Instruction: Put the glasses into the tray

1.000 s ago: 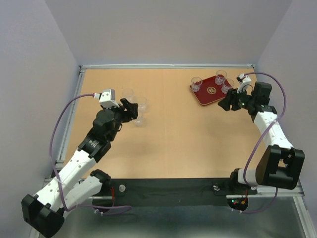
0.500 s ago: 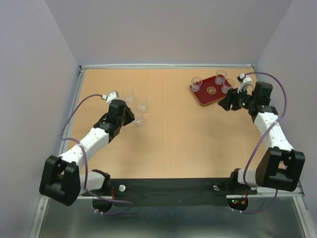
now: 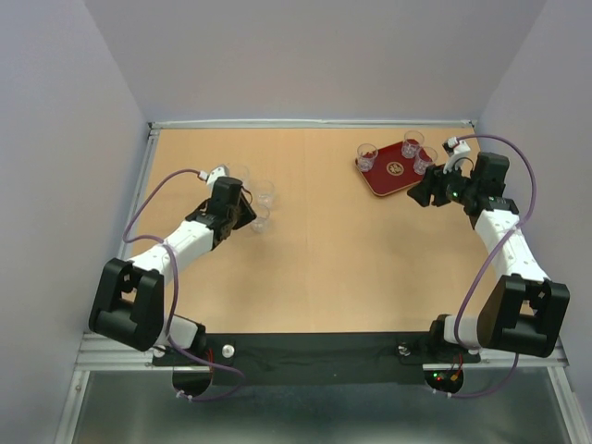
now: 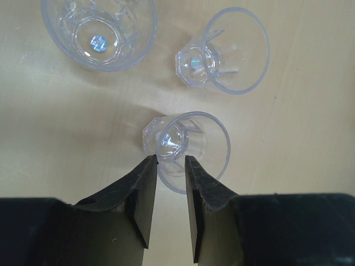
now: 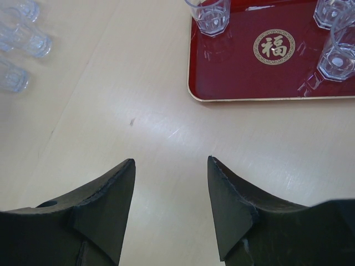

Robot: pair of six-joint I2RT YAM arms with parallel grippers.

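Observation:
Three clear glasses stand on the table at the left (image 3: 240, 176) (image 3: 265, 193) (image 3: 259, 222). My left gripper (image 3: 245, 215) is at the nearest glass (image 4: 186, 149). Its jaws are open by a narrow gap at my left gripper (image 4: 169, 159). The left finger is by the glass's outer wall and the right finger is over its mouth. The other two glasses (image 4: 100, 30) (image 4: 227, 52) stand just beyond. The dark-red tray (image 3: 393, 180) at the back right holds three glasses (image 3: 367, 157) (image 3: 413, 143) (image 3: 425, 160). My right gripper (image 3: 418, 197) hovers open and empty before the tray (image 5: 233, 72).
The right wrist view shows bare table between my right gripper (image 5: 171, 160) and the tray's near rim. The left group of glasses (image 5: 28, 36) lies far across the table. Grey walls and a metal rail border the tabletop (image 3: 314, 123).
My left arm has swung lower and reached in to the nearest glass, and its jaws have narrowed. The glasses and the right arm have not moved.

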